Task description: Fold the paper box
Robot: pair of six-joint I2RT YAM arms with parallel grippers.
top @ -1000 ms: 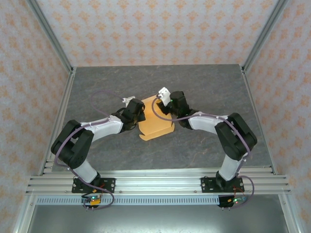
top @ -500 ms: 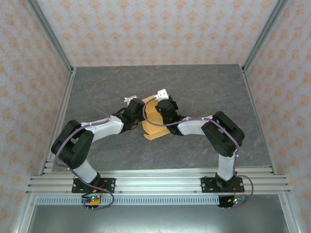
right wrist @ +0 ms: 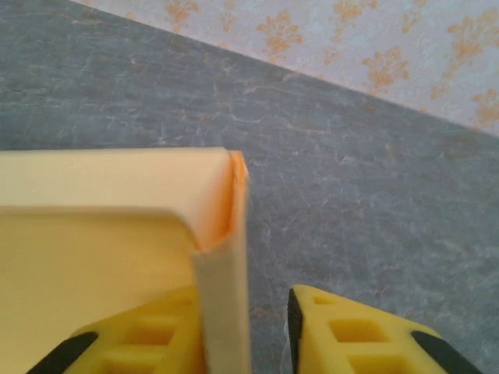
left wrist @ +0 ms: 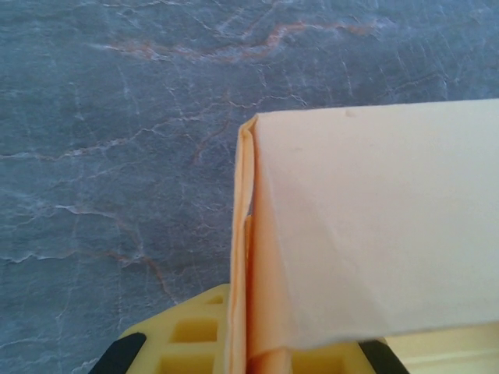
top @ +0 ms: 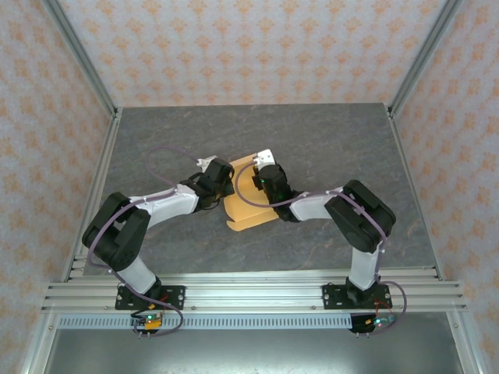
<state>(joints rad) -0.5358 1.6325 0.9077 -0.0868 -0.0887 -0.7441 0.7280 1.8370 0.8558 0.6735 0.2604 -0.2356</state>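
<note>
On the table [top: 327,140], one paper box [top: 246,212]

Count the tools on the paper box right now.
2. Left tool shut on the paper box at its left edge; right tool straddles a raised wall, jaws apart.

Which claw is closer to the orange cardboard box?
Left, but only just. The left gripper is clamped shut on the paper box at its left edge, touching it. The right gripper stands with open jaws around an upright wall of the box, leaving a gap on one side.
</note>
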